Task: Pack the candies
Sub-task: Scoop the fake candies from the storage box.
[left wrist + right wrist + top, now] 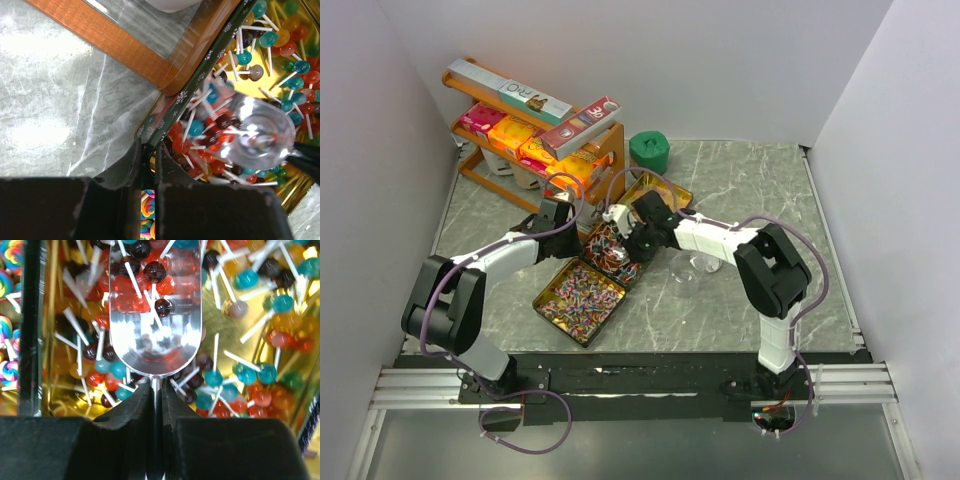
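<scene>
1. While we look from above, the candies lie in open tins on the grey marbled worktop (760, 190). Small round lollipops on white sticks (610, 250) fill the middle tin, and swirled pink-purple sweets (578, 295) fill the square tin nearer the arm bases. Both arms meet over the middle tin. A clear plastic container (688, 268) stands just beside it. A green lidded tub (648, 150) and an orange wooden rack of cardboard boxes (535, 130) crowd the far side.
2. From the left wrist, the left pincer (149, 152) is squeezed narrow on the dark green snowflake-printed tin rim (181, 96); we judge that it steadies the tin. The rack's foot lies just beside that rim, leaving little room there.
3. From the right wrist, the right pincer (156, 390) clamps the thin handle of a shiny metal scoop (155, 315), whose bowl lies over the lollipops. We cannot tell whether any sit inside it. We judge the sweets light, hard and glossy, and their sticks prone to tangling. Scooping therefore suits them better than pinching, though a tilted load could slide out.
</scene>
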Controlling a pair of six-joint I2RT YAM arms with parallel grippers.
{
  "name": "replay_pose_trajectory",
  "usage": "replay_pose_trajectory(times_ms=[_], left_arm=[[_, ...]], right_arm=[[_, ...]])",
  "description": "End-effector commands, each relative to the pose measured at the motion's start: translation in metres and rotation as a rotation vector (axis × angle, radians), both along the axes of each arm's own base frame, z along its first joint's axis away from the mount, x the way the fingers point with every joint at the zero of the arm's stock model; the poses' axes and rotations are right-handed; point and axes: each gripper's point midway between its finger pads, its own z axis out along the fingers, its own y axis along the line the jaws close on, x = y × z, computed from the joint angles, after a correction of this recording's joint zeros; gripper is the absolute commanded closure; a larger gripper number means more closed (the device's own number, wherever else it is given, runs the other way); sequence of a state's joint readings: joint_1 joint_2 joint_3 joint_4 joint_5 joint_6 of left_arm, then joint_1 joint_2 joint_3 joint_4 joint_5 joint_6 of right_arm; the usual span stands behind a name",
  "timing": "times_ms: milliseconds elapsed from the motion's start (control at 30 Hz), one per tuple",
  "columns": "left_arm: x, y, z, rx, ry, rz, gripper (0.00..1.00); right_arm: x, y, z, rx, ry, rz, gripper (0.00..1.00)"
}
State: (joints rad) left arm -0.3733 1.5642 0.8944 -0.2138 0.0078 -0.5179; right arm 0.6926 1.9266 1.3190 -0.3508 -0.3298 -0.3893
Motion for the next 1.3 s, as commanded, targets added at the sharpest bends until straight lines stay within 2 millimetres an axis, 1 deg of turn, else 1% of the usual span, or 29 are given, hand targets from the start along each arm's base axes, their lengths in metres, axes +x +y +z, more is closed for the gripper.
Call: replay_pose_trajectory(times_ms=[0, 33, 100, 133, 200, 233, 300, 333, 367, 500, 567, 600, 667, 700, 867, 900, 933, 967, 1000, 1067, 1100, 1133, 1200, 1267], left_arm=[[0.007, -0.008, 0.018, -0.053, -0.056, 0.015, 0.99], [0.007, -0.008, 0.018, -0.052, -0.055, 0.015, 0.99], [0.007, -0.008, 0.017, -0.051, -0.052, 0.015, 0.99], [0.007, -0.008, 0.018, -0.051, -0.055, 0.014, 0.99], [0.008, -0.007, 0.018, -0.049, -0.058, 0.017, 0.99], [0.008, -0.007, 0.019, -0.047, -0.060, 0.017, 0.98], [0.010, -0.007, 0.021, -0.048, -0.068, 0.017, 0.97], [0.009, -0.007, 0.020, -0.045, -0.066, 0.017, 0.96], [0.010, -0.007, 0.021, -0.046, -0.068, 0.017, 0.95], [0.011, -0.007, 0.022, -0.045, -0.071, 0.019, 0.93], [0.011, -0.007, 0.023, -0.044, -0.072, 0.017, 0.90], [0.011, -0.007, 0.024, -0.046, -0.072, 0.020, 0.89], [0.011, -0.007, 0.026, -0.048, -0.080, 0.016, 0.86], [0.011, -0.007, 0.027, -0.048, -0.083, 0.017, 0.85], [0.014, -0.008, 0.036, -0.054, -0.106, 0.014, 0.79], [0.014, -0.008, 0.037, -0.055, -0.107, 0.014, 0.78], [0.015, -0.008, 0.040, -0.057, -0.116, 0.013, 0.75], [0.016, -0.008, 0.041, -0.058, -0.119, 0.013, 0.74], [0.016, -0.009, 0.042, -0.057, -0.121, 0.010, 0.73], [0.019, -0.009, 0.047, -0.059, -0.134, 0.007, 0.68], [0.020, -0.010, 0.048, -0.058, -0.137, 0.005, 0.66], [0.022, -0.010, 0.050, -0.059, -0.145, 0.003, 0.64], [0.024, -0.011, 0.053, -0.059, -0.152, 0.000, 0.59], [0.026, -0.012, 0.056, -0.062, -0.162, -0.003, 0.56]], right_arm=[[0.014, 0.000, 0.037, 0.107, -0.057, -0.067, 1.00], [0.015, -0.001, 0.043, 0.114, -0.071, -0.070, 1.00], [0.017, -0.004, 0.046, 0.110, -0.097, -0.071, 1.00], [0.019, -0.005, 0.052, 0.115, -0.121, -0.075, 1.00], [0.019, -0.009, 0.053, 0.107, -0.143, -0.074, 1.00], [0.021, -0.008, 0.059, 0.122, -0.169, -0.073, 1.00], [0.018, -0.012, 0.057, 0.121, -0.187, -0.066, 1.00], [0.020, -0.011, 0.064, 0.139, -0.213, -0.065, 1.00], [0.017, -0.014, 0.060, 0.133, -0.214, -0.063, 1.00], [0.016, -0.018, 0.068, 0.147, -0.251, -0.064, 1.00], [0.014, -0.020, 0.069, 0.157, -0.262, -0.067, 1.00], [0.014, -0.019, 0.076, 0.172, -0.277, -0.068, 1.00], [0.013, -0.019, 0.080, 0.182, -0.288, -0.067, 1.00], [0.013, -0.019, 0.086, 0.194, -0.300, -0.068, 1.00], [0.013, -0.020, 0.098, 0.221, -0.327, -0.077, 1.00], [0.013, -0.021, 0.104, 0.231, -0.337, -0.080, 1.00], [0.012, -0.022, 0.106, 0.234, -0.342, -0.084, 1.00], [0.011, -0.023, 0.107, 0.235, -0.342, -0.086, 1.00], [0.008, -0.025, 0.113, 0.239, -0.350, -0.085, 1.00], [0.005, -0.030, 0.115, 0.229, -0.350, -0.092, 1.00], [0.002, -0.032, 0.122, 0.235, -0.358, -0.091, 1.00], [0.000, -0.037, 0.121, 0.220, -0.351, -0.099, 1.00], [-0.005, -0.044, 0.130, 0.229, -0.355, -0.115, 1.00], [-0.012, -0.052, 0.128, 0.212, -0.335, -0.141, 1.00]])
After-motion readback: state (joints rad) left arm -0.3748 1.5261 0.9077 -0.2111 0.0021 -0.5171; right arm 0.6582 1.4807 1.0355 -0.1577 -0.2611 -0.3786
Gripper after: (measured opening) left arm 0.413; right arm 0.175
